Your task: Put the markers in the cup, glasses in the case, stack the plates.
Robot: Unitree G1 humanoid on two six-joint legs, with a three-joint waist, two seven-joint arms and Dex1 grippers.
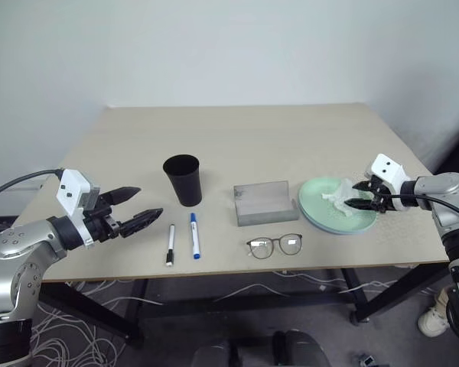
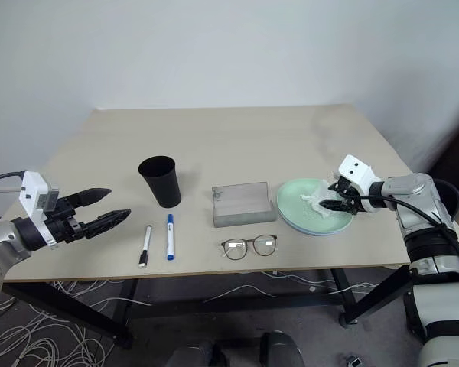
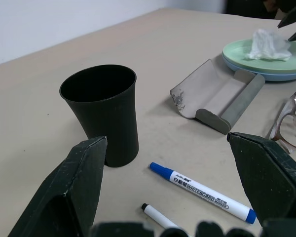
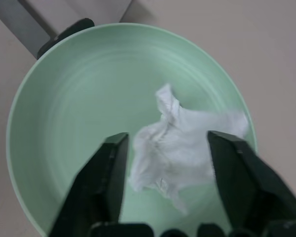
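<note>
The two markers lie side by side near the table's front edge, the black-capped one (image 1: 170,245) left of the blue-capped one (image 1: 194,235). Behind them stands the black cup (image 1: 183,180). My left gripper (image 1: 134,204) hovers open to the left of the markers, pointing at the cup (image 3: 101,113). The grey case (image 1: 262,202) lies open at mid-table, with the glasses (image 1: 275,245) folded in front of it. At the right, the mint green plate (image 4: 79,98) rests on the light blue plate (image 3: 286,75). My right gripper (image 4: 167,139) is open, with its fingers on either side of the crumpled white tissue (image 4: 182,145) on the green plate.
The far half of the table (image 1: 237,134) is bare up to the white wall. The plates sit close to the table's right edge. Loose cables lie on the floor below the front edge.
</note>
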